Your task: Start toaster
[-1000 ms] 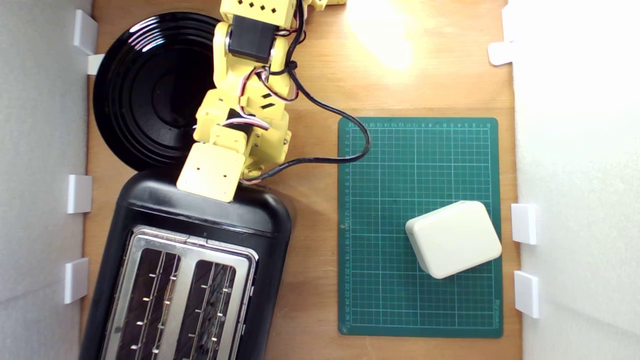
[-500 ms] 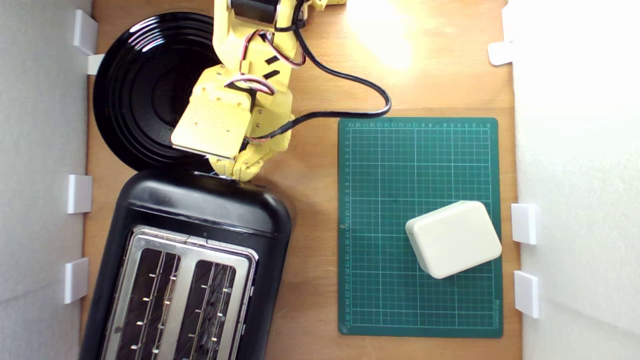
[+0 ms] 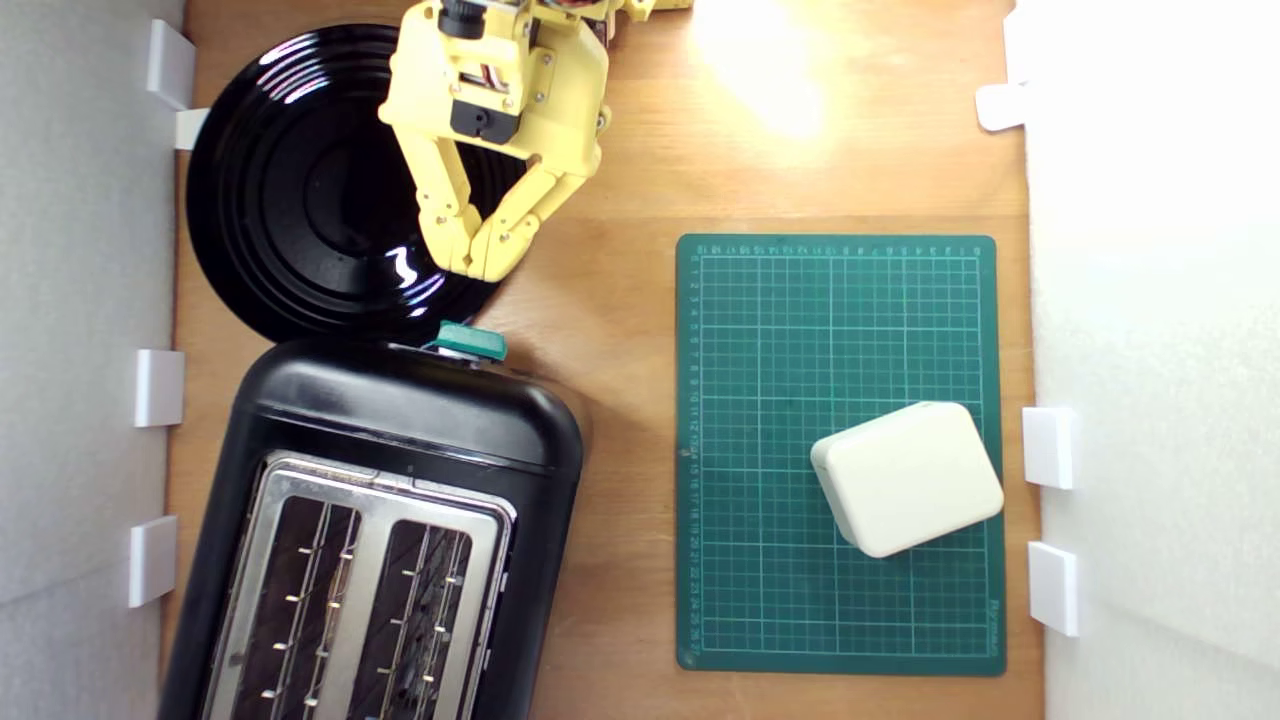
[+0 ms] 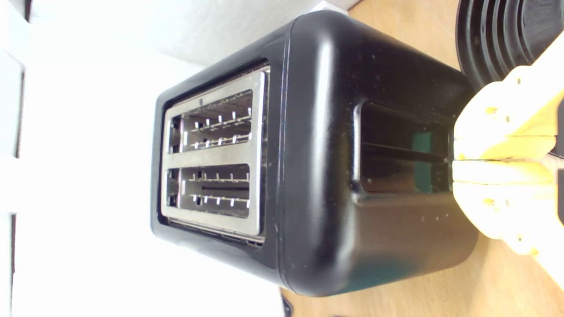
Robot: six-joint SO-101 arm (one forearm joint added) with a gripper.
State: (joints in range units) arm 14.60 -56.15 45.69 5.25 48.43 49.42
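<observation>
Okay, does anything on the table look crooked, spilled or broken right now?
Nothing spilled or visibly broken. The toaster sits slightly askew to the table edge, and the cream box lies rotated against the green mat's grid. The gripper, fingertips together, hangs over the black plate's rim, clear of the teal lever.

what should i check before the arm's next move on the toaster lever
1. Jaws closed for pushing: ok. The gripper has its fingertips together in both views.
2. Gripper clear of the toaster: ok. It hangs over the edge of the black plate, apart from the toaster.
3. Lever knob unobstructed: ok. The teal knob shows at the toaster's end facing the gripper.
4. Lever pressed down and latched: cannot tell. Its height along the slot isn't clear from either view.
5. Slots loaded: not ok. Both slots look empty.
6. Cream box out of the way: ok. It sits on the green mat.
</observation>
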